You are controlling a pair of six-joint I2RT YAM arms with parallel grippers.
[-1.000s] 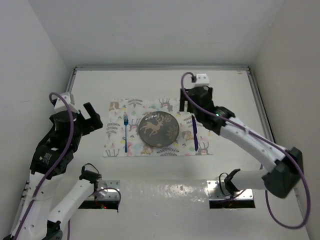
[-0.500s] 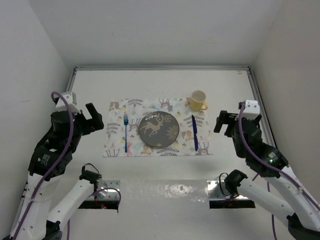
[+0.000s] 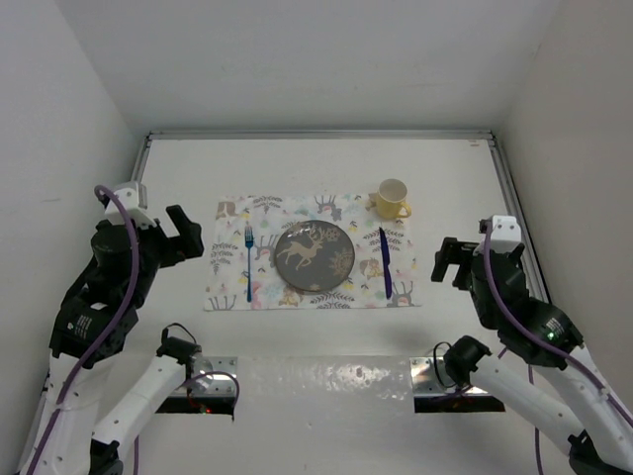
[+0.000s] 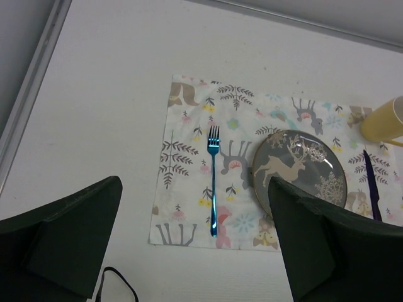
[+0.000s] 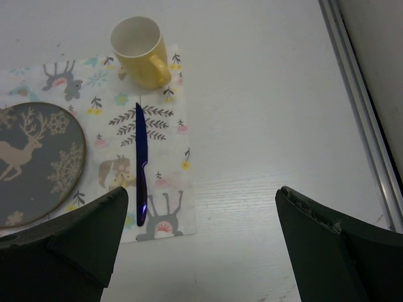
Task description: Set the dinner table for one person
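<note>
On the white dinner table [image 3: 455,178] lies a placemat [image 3: 229,282] printed with pastel animals. On it are a grey plate with a deer [image 3: 315,255], a blue fork [image 3: 248,262] to its left, a dark blue knife [image 3: 385,261] to its right and a yellow mug [image 3: 392,199] at the far right corner. The left wrist view shows the fork [image 4: 213,182], plate [image 4: 300,171] and mug [image 4: 384,119]. The right wrist view shows the mug [image 5: 140,44], knife [image 5: 141,163] and plate [image 5: 34,160]. My left gripper [image 3: 183,233] is open and empty, left of the placemat. My right gripper [image 3: 453,263] is open and empty, right of it.
A thin metal rail [image 3: 316,136] runs along the table's far edge and down both sides [image 5: 359,100]. White walls enclose the table on three sides. Two metal mounting plates [image 3: 460,381] hold the arm bases at the near edge. A black cable loop [image 4: 116,286] lies below the left gripper.
My right arm has pulled back from the mug, left standing on the placemat's far right corner, to the table's right side. My left arm has barely shifted.
</note>
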